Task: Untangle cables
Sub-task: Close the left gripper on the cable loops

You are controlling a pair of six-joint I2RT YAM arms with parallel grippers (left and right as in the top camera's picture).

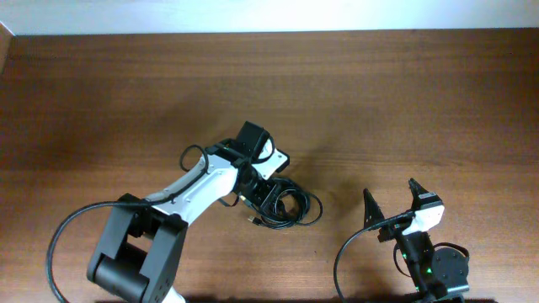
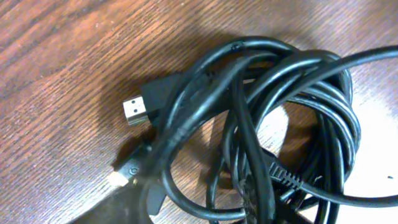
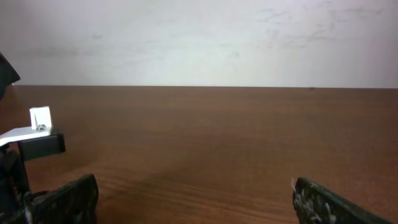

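Cables [image 1: 295, 207]: black cords in one tangled coil on the wooden table [image 1: 379, 84], near its centre; in the left wrist view the loops [image 2: 298, 124] cross and overlap.
Plug [image 2: 134, 112]: metal-tipped, sticks out at the coil's left side, resting on the wood.
Second plug tip [image 2: 118, 179]: pale, nearer the camera, blurred.
Left gripper [image 1: 268, 192]: down at the coil's left edge; it is about half open; I cannot tell whether it is moving.
Right gripper [image 1: 393, 202]: released, fingers [image 3: 68, 199] spread wide over bare wood, well apart to the right of the coil.
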